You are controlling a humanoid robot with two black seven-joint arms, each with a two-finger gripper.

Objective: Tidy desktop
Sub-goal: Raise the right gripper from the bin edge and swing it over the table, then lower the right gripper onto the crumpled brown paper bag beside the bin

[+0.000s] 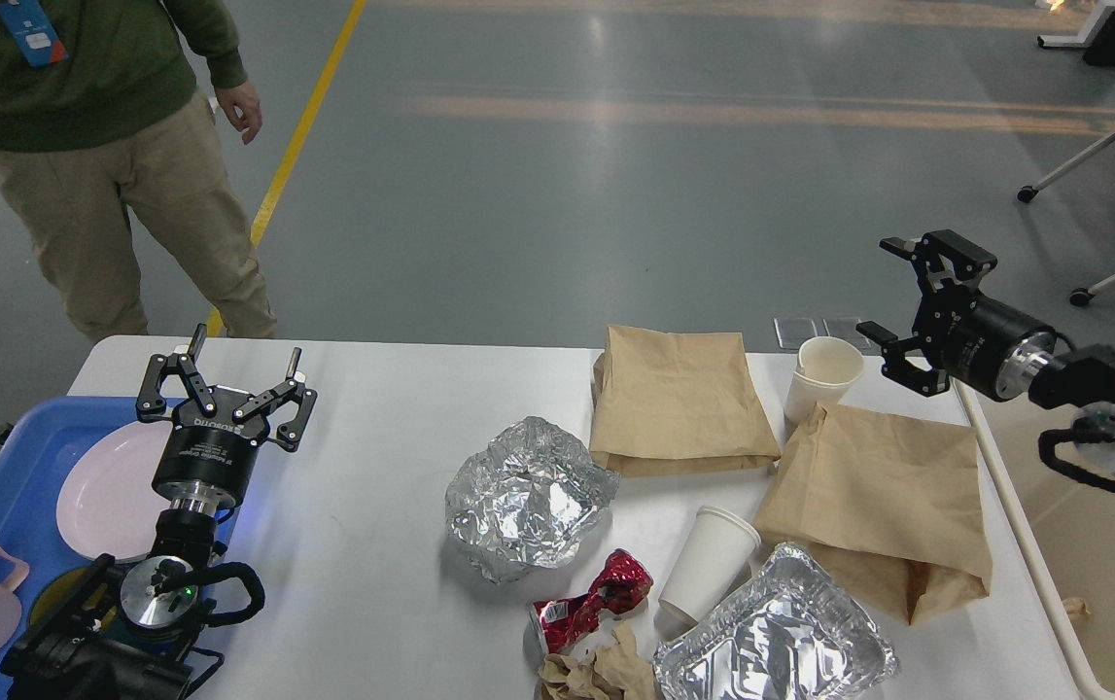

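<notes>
Large white rounded-corner worktop spans the view's centre, littered with crumpled silver foil and brown paper bags. Left gripper and right gripper hover, fingers wide, holding nothing.

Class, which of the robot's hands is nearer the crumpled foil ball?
Left. The left hand hangs left of the crumpled foil ball; the right hand is farther off, up right.
</notes>
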